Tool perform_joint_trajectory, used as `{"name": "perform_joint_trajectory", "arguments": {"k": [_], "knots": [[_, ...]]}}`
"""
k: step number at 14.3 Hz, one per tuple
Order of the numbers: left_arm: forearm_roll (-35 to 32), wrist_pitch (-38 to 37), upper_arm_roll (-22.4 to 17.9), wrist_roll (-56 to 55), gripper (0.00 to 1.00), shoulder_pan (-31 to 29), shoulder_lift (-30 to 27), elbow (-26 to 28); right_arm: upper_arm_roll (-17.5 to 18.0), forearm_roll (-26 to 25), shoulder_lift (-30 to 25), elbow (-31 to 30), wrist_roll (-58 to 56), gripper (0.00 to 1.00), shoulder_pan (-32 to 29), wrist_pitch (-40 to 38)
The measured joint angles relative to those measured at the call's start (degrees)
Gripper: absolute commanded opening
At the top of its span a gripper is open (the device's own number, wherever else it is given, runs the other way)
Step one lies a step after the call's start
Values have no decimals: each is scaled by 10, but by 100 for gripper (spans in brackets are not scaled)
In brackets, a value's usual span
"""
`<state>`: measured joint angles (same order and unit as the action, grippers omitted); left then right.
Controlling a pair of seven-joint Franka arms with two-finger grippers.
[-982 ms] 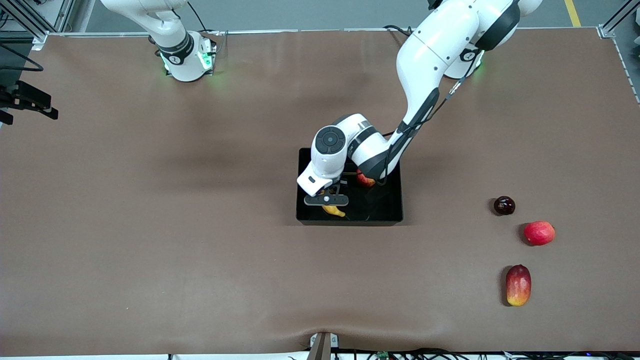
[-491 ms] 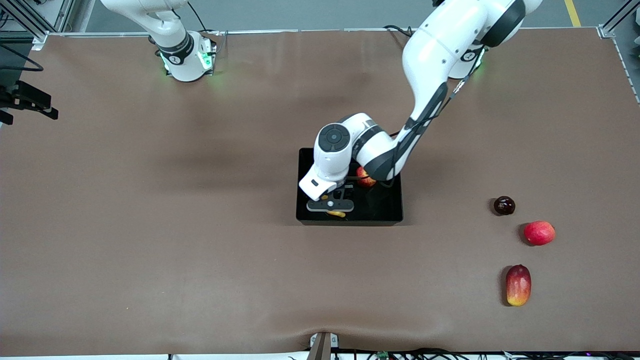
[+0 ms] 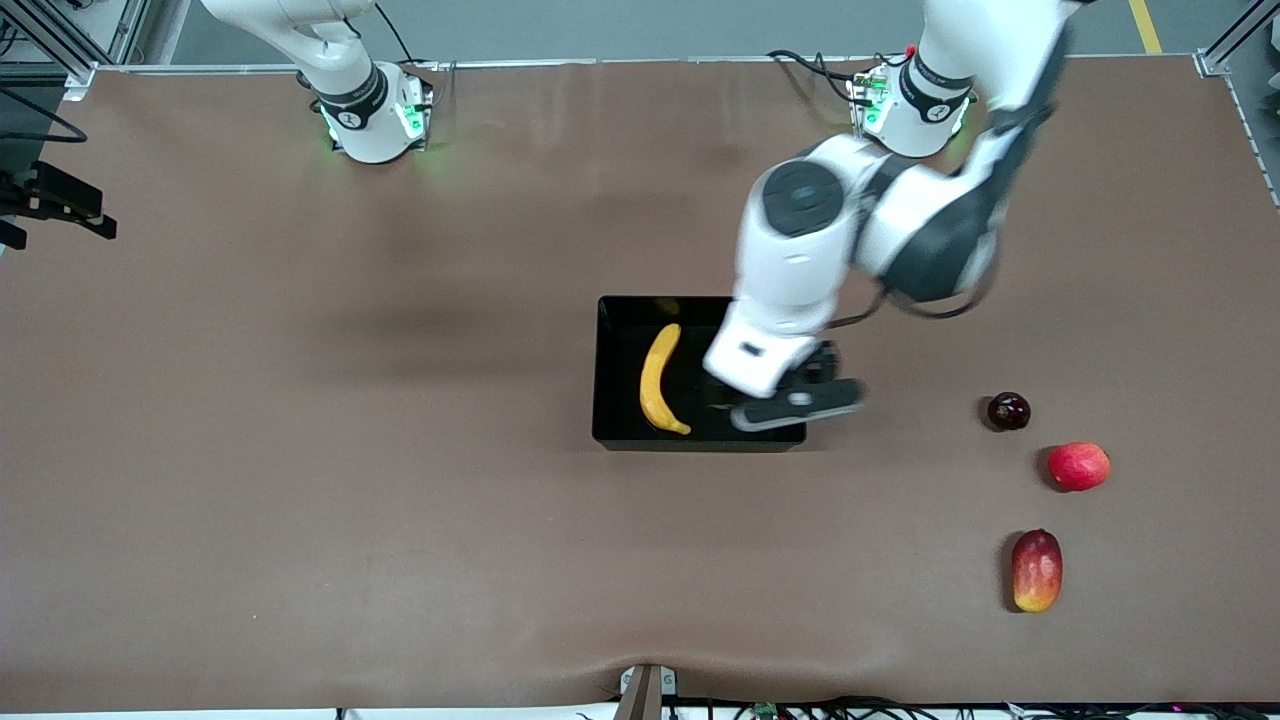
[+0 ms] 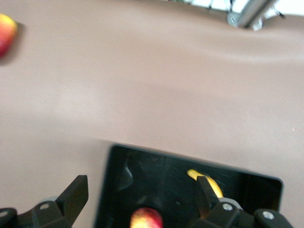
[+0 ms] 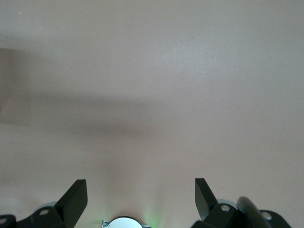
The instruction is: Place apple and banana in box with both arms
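The left gripper [image 3: 790, 395] has let go and risen — the banana [image 3: 656, 379] now lies bare.

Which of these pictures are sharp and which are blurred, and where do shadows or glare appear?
Front view: sharp and evenly lit; the left arm's wrist is slightly smeared above the box, and the banana is crisp. Left wrist view: soft all over, with the apple fuzzy and faint glare on the box floor. Right wrist view: mostly bare table with a broad soft shadow band.

The box [image 3: 613, 372] is glossy black, the banana [image 3: 655, 379] yellow, the apple [image 4: 145, 218] red with yellow, the mango [image 3: 1036, 571] red and yellow, and the table [image 3: 300, 450] brown.
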<state>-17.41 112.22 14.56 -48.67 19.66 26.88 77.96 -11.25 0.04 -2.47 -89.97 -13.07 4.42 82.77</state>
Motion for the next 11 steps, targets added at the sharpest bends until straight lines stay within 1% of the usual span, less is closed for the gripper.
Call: {"name": "perform_joint_trajectory", "arguments": {"k": [2,4,8,11], "knots": [[2,-22,2,11,100,-34,-26,3,0,0,0,0,0,100,0,0],[19,-46,3,22,100,-67,-46,3,0,0,0,0,0,100,0,0],[57,-89,3,94,100,-132,-90,4,0,0,0,0,0,100,0,0],[67,-112,3,149,100,-172,-117,5,0,0,0,0,0,100,0,0]]}}
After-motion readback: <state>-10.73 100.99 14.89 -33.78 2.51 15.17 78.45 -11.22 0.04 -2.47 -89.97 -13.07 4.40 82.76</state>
